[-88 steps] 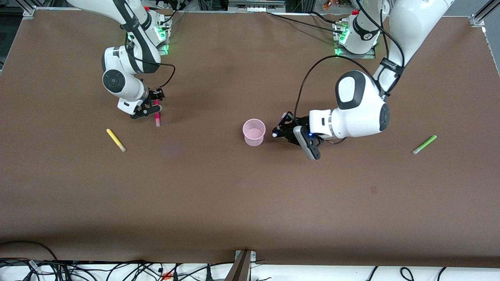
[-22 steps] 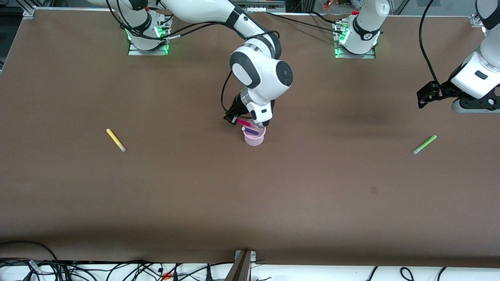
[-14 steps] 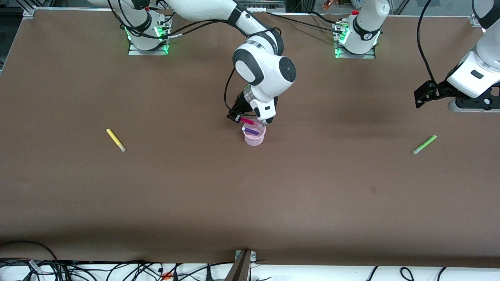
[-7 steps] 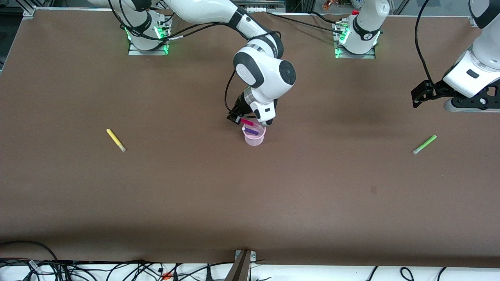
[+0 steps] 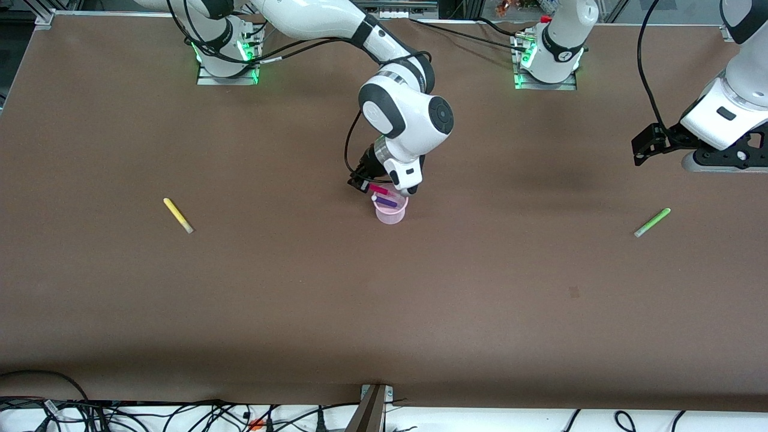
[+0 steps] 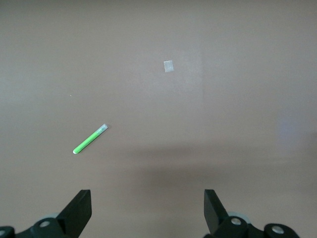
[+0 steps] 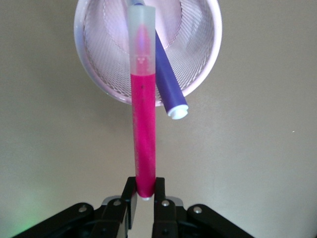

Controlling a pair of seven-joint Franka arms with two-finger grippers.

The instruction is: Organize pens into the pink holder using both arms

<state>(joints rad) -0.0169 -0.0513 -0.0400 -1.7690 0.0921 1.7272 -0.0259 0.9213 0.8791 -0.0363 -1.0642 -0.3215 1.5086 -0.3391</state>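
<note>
You had the right gripper (image 5: 367, 186) over the pink holder (image 5: 390, 214), its jaws pinching the magenta pen (image 7: 143, 129) by one end. In the right wrist view the pen's pale cap end reached over the holder's open mouth (image 7: 208, 64) while the coloured end sat clamped between the jaws. The pen lay tilted rather than upright (its cap end pointed into the cup, the held end outside the rim).

The purple pen (image 7: 167, 82) was already in the holder, leaning against the rim with its pale end sticking out over the edge. In the front view it showed as a short dark bar across the cup's mouth (image 5: 387, 203), just beside the magenta pen (image 5: 379, 189).

The holder stood near the middle of the brown surface (image 5: 384, 312).

Your left gripper (image 5: 641, 149) hung in the air at the left arm's end of the surface, over bare surface, with its jaws spread wide and nothing between them. The left wrist view showed both fingers (image 6: 79, 210) well apart.

The light green pen (image 5: 652, 222) lay flat on the surface toward the left arm's end, untouched; it also showed in the left wrist view (image 6: 90, 139). A small pale patch (image 6: 168, 66) was on the surface near it.

The yellow pen (image 5: 178, 215) lay flat toward the right arm's end, well apart from the holder.
</note>
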